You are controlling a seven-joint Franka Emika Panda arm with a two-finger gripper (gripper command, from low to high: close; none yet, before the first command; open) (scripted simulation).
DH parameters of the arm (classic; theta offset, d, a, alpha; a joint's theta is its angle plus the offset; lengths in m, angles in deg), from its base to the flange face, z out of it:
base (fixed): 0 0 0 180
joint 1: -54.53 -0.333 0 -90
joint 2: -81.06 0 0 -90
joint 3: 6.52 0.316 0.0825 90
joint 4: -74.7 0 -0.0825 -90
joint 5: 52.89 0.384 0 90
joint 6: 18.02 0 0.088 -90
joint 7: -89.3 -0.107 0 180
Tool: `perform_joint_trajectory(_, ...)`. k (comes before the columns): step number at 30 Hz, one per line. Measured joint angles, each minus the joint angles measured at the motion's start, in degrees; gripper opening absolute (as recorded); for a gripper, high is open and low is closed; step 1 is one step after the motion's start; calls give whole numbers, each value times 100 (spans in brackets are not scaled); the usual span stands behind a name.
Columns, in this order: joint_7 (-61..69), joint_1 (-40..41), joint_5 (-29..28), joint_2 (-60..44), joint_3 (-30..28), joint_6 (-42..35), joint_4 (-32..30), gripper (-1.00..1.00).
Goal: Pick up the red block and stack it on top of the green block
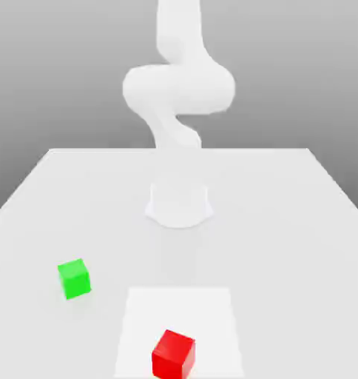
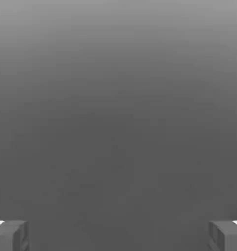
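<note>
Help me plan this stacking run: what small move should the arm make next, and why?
Probably bring the open gripper over the red block and start lowering. Its fingers stand wide apart with nothing between them, and the red block lies on the table, apart from the green block, so neither is grasped yet.

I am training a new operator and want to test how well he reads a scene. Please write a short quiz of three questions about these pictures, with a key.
1. True or false: the small red cube-shaped block already sits on top of the small green cube-shaped block.
2. In the exterior view, which block lies on the lighter square patch of the white table? A) red B) green
3. Fill in: in the hand view, the two grey fingers of the gripper stand wide ____, with nothing between them.

Key: 1 false; 2 A; 3 apart.
</note>
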Motion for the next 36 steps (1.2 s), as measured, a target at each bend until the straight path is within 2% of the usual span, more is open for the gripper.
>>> perform_joint_trajectory(14,-1443,525,-402,-2949,441,1061,-431,0)
perform_joint_trajectory(25,-2237,562,-275,-5202,444,1918,-763,0)
perform_joint_trajectory(30,-2405,449,-407,-6237,299,2709,-651,0)
perform_joint_trajectory(31,-2417,430,-421,-6343,277,2798,-635,-100)
perform_joint_trajectory(36,-2423,431,-427,-6343,279,2807,-635,-100)
